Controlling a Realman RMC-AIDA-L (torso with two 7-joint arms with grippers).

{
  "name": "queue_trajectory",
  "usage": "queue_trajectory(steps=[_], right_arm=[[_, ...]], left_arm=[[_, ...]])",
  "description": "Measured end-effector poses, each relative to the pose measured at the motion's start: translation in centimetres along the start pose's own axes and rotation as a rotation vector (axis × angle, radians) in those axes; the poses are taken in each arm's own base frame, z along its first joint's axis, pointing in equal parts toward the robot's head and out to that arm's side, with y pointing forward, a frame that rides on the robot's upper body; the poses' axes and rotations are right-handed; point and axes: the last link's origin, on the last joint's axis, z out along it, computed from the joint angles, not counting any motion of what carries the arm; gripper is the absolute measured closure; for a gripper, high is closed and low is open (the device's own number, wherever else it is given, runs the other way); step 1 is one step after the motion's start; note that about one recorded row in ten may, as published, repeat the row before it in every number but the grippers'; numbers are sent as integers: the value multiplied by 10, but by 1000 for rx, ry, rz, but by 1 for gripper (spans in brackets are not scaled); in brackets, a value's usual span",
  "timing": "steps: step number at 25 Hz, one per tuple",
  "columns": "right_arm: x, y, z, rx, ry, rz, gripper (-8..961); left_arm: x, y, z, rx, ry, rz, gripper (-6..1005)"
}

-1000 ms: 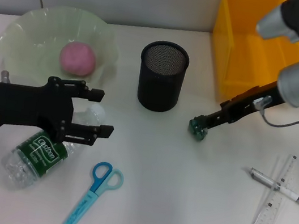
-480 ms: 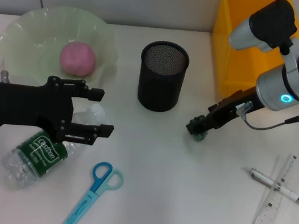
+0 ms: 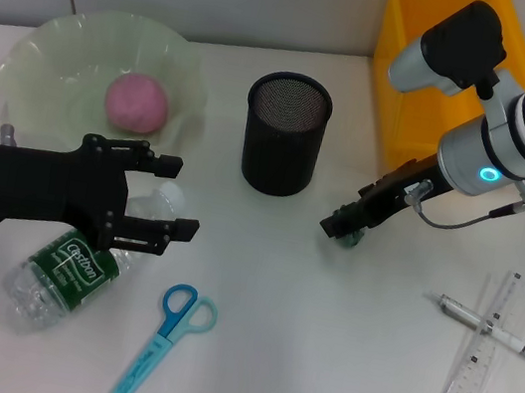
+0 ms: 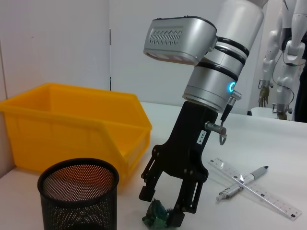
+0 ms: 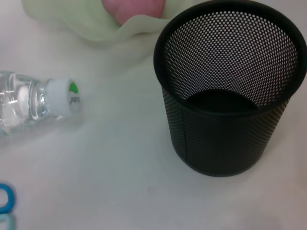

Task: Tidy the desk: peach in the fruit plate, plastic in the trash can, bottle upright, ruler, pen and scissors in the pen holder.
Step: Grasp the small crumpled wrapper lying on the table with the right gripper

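At the centre right of the head view, the right gripper (image 3: 342, 227) reaches down to the white desk (image 3: 318, 347), and the left wrist view shows its black fingers (image 4: 184, 203) spread on either side of a small crumpled green piece of plastic (image 4: 157, 214), with one finger touching it and the grip not closed. The plastic lies on the desk just in front of the yellow bin (image 3: 432, 84), which stands at the upper right of the frame, and to the right of the black mesh pen holder (image 3: 284, 132) near the top centre. At the upper left, the pink peach (image 3: 137, 102) sits in the pale green fruit plate (image 3: 55, 51). At the left edge, the left gripper (image 3: 153, 200) hovers with its fingers apart and holding nothing, above the neck of a clear plastic bottle (image 3: 64, 269) that lies on its side with a green label and a white cap. Blue scissors (image 3: 163, 341) lie at the lower centre, just right of the bottle. At the lower right, a silver pen (image 3: 496, 335) lies across a clear ruler (image 3: 485, 345), the two touching where they cross.
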Motion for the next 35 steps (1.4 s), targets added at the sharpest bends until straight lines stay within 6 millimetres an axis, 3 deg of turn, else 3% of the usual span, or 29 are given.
queue_trajectory(steps=[29, 32, 35], right_arm=[[4, 2, 6, -7, 21, 2, 191], [4, 2, 7, -8, 23, 3, 402], [4, 2, 7, -9, 22, 4, 505]], left_arm=[[0, 0, -1, -1, 1, 1, 213], [0, 0, -1, -2, 1, 1, 213], [0, 0, -1, -2, 1, 1, 213]])
